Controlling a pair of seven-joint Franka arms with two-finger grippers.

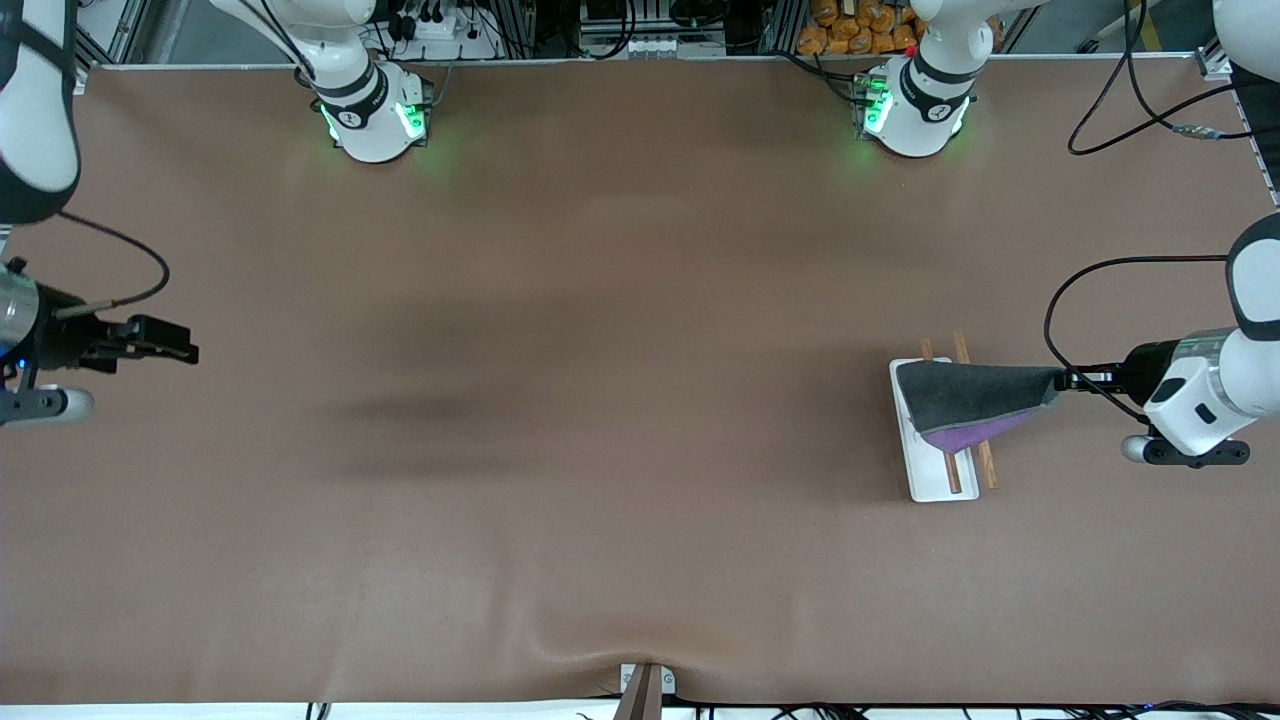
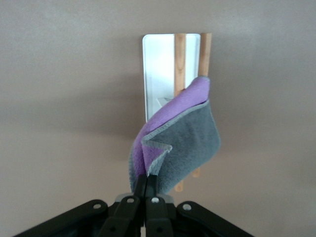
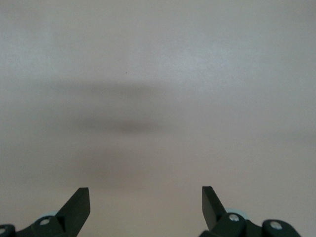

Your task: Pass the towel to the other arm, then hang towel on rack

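- The rack [image 1: 945, 445] stands on the counter [image 1: 600, 400] toward the left arm's end: a white base plate carrying two wooden rails that run side by side, with the nearer ends of the rails bare.
- The towel [image 1: 975, 400], dark grey with purple underside showing along its lower edge, lies across the rack's rails, one corner held up. In the left wrist view [image 2: 177, 143] it droops from a pinched corner, folded on itself, across the rails.
- The left end effector [image 1: 1075, 379] is clamped on the towel at that corner; its fingers [image 2: 148, 190] press together on the cloth just past the rack's edge toward the left arm's end of the counter.
- The right end effector [image 1: 170, 340] hovers over bare counter at the right arm's end, well apart from the rack. Its fingers stand wide apart with nothing between them [image 3: 145, 202]; this arm is moving.
- Judging by this layout, the step in hand is the hanging, with the towel over the rack but not yet let go.
- To do it well, keep the cloth across both rails so it falls on each side, and lower until the rails take the weight before releasing.
- The towel is bunched and twisted; a slow pull along the rails could spread it.
- Release too early, and the cloth may slide off onto the base plate.
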